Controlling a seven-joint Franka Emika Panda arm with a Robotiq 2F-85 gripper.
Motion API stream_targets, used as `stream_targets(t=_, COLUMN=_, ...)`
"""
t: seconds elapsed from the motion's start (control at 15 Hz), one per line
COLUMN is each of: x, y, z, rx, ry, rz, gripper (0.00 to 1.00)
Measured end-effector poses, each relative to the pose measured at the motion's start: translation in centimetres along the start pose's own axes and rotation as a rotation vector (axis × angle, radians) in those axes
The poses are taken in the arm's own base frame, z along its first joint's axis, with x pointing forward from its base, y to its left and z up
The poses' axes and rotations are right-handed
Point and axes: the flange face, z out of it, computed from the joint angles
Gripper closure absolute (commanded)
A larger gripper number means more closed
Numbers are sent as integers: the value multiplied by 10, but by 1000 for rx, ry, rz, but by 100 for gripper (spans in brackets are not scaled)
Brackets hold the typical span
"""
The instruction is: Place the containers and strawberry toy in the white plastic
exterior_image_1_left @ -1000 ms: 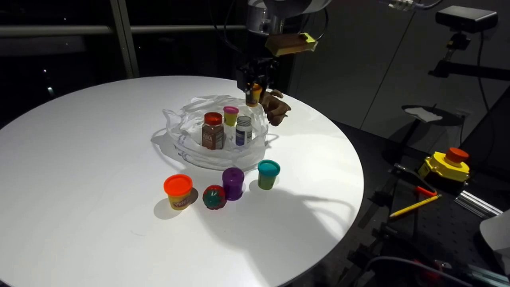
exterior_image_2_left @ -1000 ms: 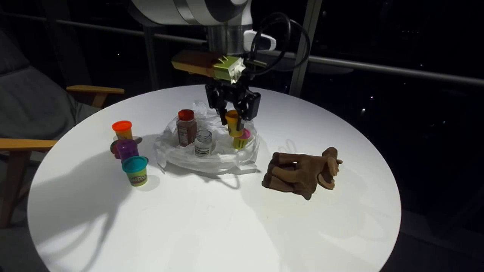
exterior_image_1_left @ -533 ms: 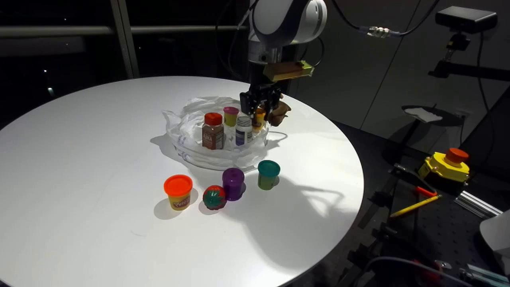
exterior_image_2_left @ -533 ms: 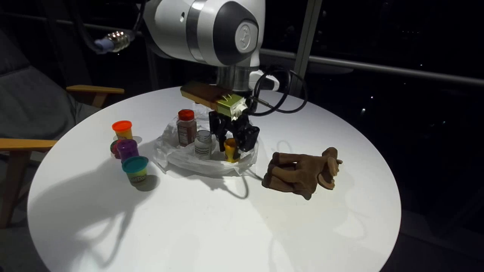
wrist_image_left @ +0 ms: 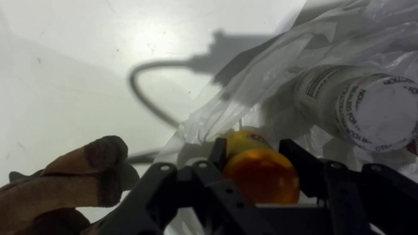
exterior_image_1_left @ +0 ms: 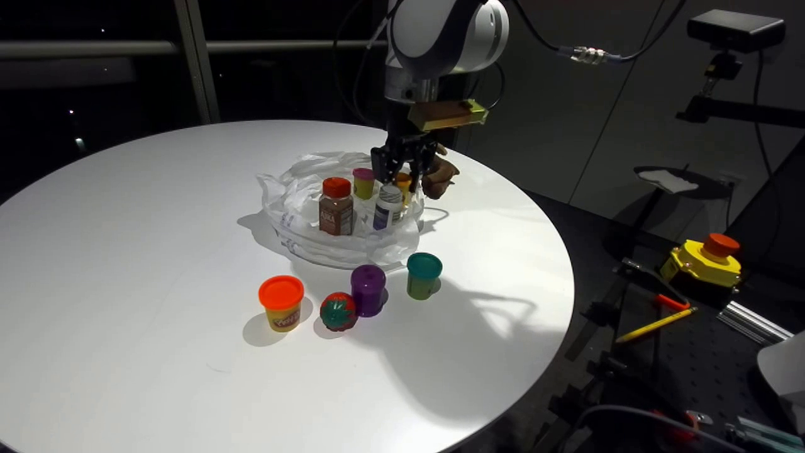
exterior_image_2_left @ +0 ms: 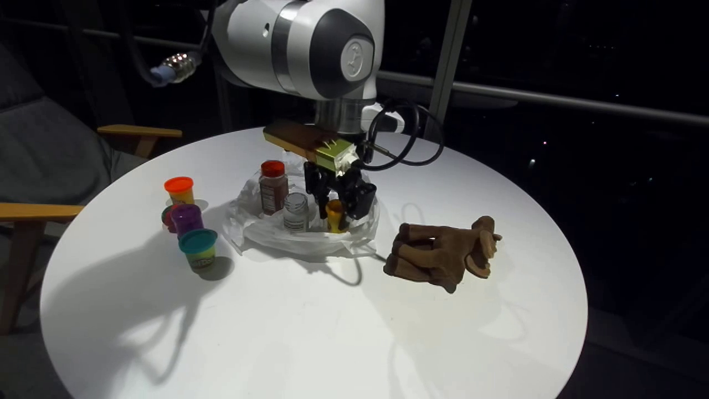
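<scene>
Wrist view: the amber-lidded Play-Doh tub (wrist_image_left: 261,176) sits in the grasp of the pincer (wrist_image_left: 253,145), which appears clenched round its sides; a second ago both hung above the white plastic bag (exterior_image_1_left: 327,250), and now the tub is down inside the bag's rim, so letting go looks like the step due; whether its base meets the plastic I cannot tell; in the last half second tub and pincer have slid slightly sideways together, and the small labelled bottle (exterior_image_1_left: 385,214) beside the pincer, upright then, now leans a little, so it might topple; the red-capped spice jar (exterior_image_1_left: 336,209) and pink-lidded tub (exterior_image_1_left: 363,185) stand near the pincer, both inside the bag; well apart from the pincer, outside the bag, the teal-lidded Play-Doh tub (exterior_image_1_left: 422,275), purple container (exterior_image_1_left: 368,290), strawberry toy (exterior_image_1_left: 338,312) and orange-lidded Play-Doh tub (exterior_image_1_left: 282,303) are unmoved and still to fetch; the brown toy moose (exterior_image_2_left: 440,255) lies near the pincer, outside the bag.
</scene>
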Motion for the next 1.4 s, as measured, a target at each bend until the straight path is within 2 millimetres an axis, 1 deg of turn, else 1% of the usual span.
stream_targets(t=0.07, x=1, y=-1, z=-1, rx=1, ry=5, rz=-1, gripper=38)
stream_targets(t=0.13, x=1, y=-1, z=-1, rx=3, ry=10, rz=-1, gripper=27)
stream_targets(t=0.2, x=2, y=-1, z=-2, rx=3, ry=14, rz=-1, gripper=21)
stream_targets(t=0.27, x=2, y=-2, z=-2, rx=5, ry=21, rz=-2, gripper=12)
stream_targets(t=0.4, x=4, y=-3, z=-4, rx=9, ry=39, rz=-3, gripper=1)
stream_targets(t=0.53, x=6, y=-5, z=-8, rx=13, ry=57, rz=-5, gripper=0)
stream_targets(t=0.67, x=9, y=-9, z=-17, rx=19, ry=83, rz=-9, gripper=0)
stream_targets(t=0.8, x=10, y=-17, z=-33, rx=27, ry=109, rz=-17, gripper=0)
stream_targets(t=0.93, x=7, y=-32, z=-57, rx=36, ry=129, rz=-21, gripper=0)
stream_targets(t=1.07, x=-2, y=-49, z=-85, rx=38, ry=116, rz=-19, gripper=0)
stream_targets(t=1.2, x=-15, y=-64, z=-112, rx=41, ry=117, rz=1, gripper=0)
stream_targets(t=1.33, x=-34, y=-74, z=-131, rx=36, ry=109, rz=23, gripper=0)
stream_targets(t=1.4, x=-45, y=-77, z=-135, rx=31, ry=95, rz=35, gripper=0)
